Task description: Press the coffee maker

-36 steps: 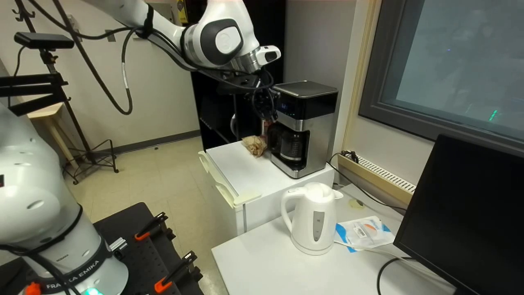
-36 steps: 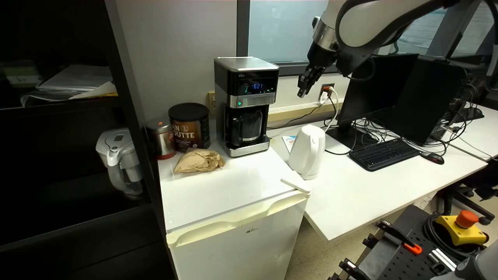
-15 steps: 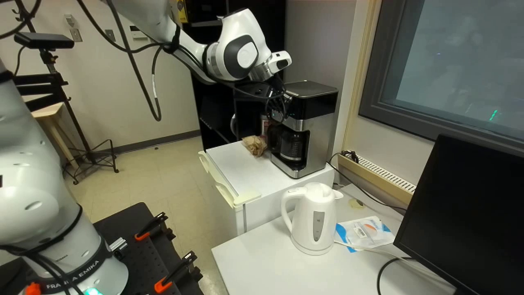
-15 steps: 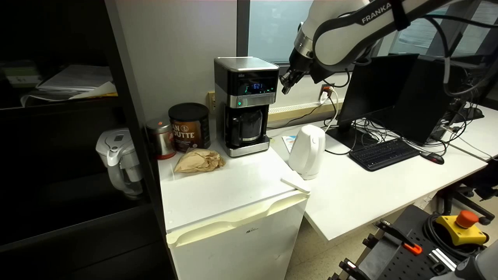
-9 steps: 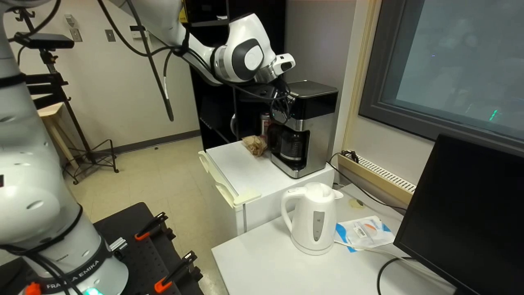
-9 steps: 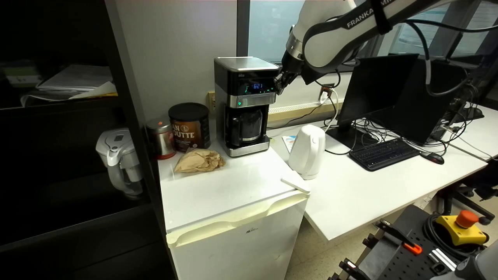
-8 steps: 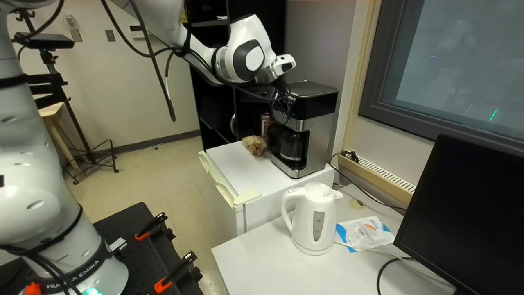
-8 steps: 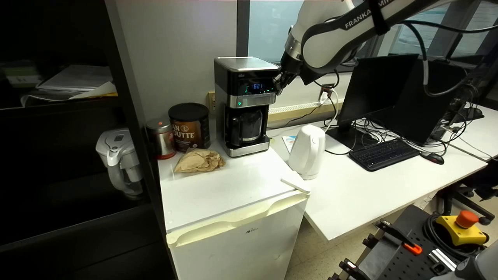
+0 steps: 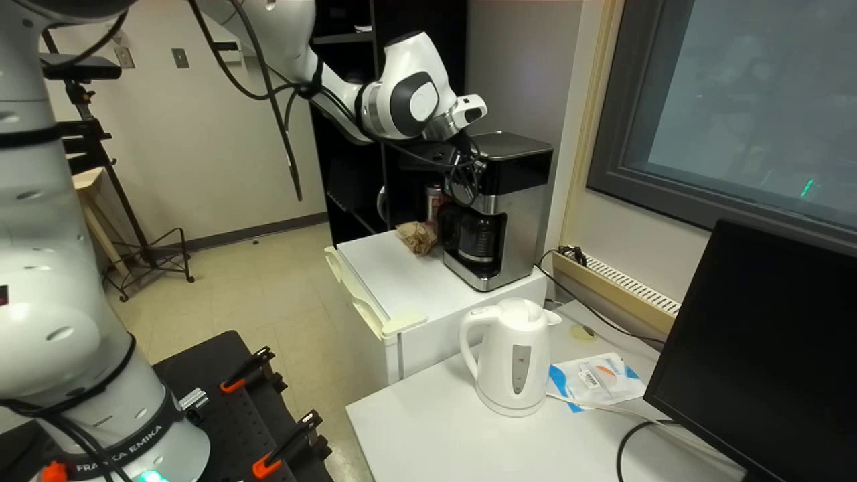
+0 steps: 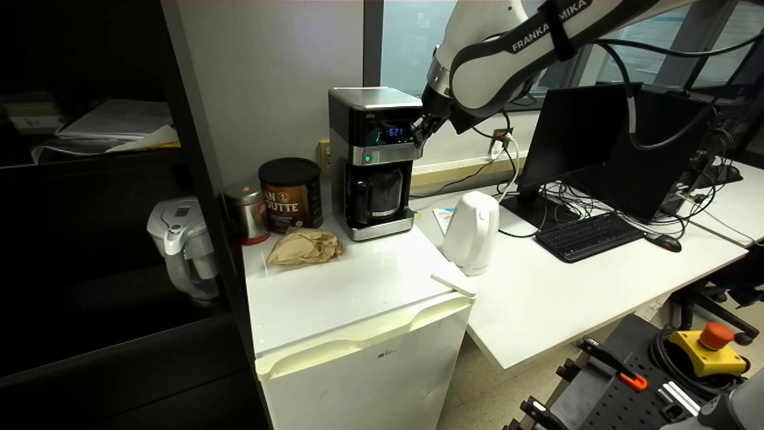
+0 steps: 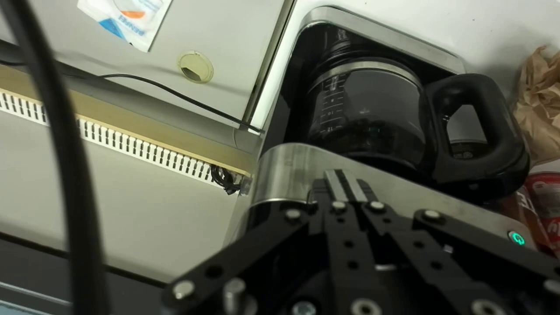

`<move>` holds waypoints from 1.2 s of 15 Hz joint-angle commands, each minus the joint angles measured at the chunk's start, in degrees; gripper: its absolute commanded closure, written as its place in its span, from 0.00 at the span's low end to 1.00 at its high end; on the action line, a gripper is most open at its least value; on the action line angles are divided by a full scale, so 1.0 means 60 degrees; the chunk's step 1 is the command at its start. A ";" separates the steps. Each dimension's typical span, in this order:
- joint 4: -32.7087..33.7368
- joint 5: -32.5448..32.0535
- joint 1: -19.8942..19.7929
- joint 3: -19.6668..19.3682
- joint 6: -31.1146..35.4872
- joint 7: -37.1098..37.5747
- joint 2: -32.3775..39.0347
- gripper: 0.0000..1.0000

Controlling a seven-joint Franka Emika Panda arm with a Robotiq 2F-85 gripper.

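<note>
"Claw (image 11: 344, 183) first: how does it stand?"

"Pressed together in my wrist view, tip in front of the silver band (image 11: 283, 173) of the coffee maker (image 10: 379, 156). I can't tell whether it touches."

"And the coffee maker?"

"Upright on the white fridge (image 10: 358, 292). In an exterior view I have the claw at the coffee maker's two o'clock, the paper bag (image 10: 305, 246) at seven, the white kettle (image 10: 471, 233) at four, on the counter (image 10: 573, 292)."

"What else from the wrist?"

"From the claw's tip, I see the dark carafe (image 11: 367, 116) between twelve and one, the green-lit power button (image 11: 516, 237) at half past three."
</note>
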 commanded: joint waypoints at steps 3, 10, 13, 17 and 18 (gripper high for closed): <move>0.0536 -0.0037 0.0217 -0.0143 -0.0345 0.0211 0.0436 1.00; 0.0001 -0.0162 0.0237 -0.0169 -0.0162 0.0075 0.0051 1.00; -0.0846 -0.0672 0.0326 -0.0173 0.0002 -0.0167 -0.0659 1.00; -0.2018 -0.1715 0.0363 -0.0066 -0.0046 -0.0336 -0.1768 1.00; -0.2290 -0.1940 0.0340 -0.0013 -0.0004 -0.0364 -0.2023 1.00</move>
